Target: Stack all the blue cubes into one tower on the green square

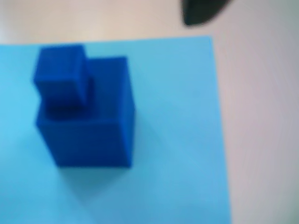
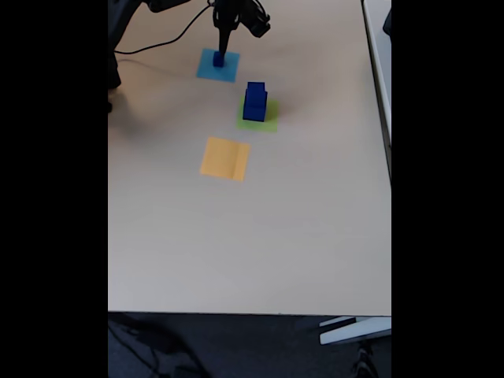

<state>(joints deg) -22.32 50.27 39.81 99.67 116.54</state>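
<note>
In the wrist view, two blue cubes stand on the light-blue square (image 1: 177, 130): a small cube (image 1: 60, 72) rests on the back left corner of a larger cube (image 1: 93, 130). One dark fingertip (image 1: 201, 11) shows at the top edge, apart from them. In the fixed view my gripper (image 2: 223, 49) points down just above those cubes (image 2: 218, 58), and its jaws are too small to read. The tower (image 2: 254, 102), a stepped stack of blue cubes, stands on the green square (image 2: 268, 122) to the right of and nearer than the gripper.
An orange-yellow square (image 2: 225, 157) lies bare on the beige table (image 2: 252, 236), nearer than the green one. A black cable (image 2: 161, 43) runs along the far left. The table's right edge (image 2: 386, 118) lies beyond the squares.
</note>
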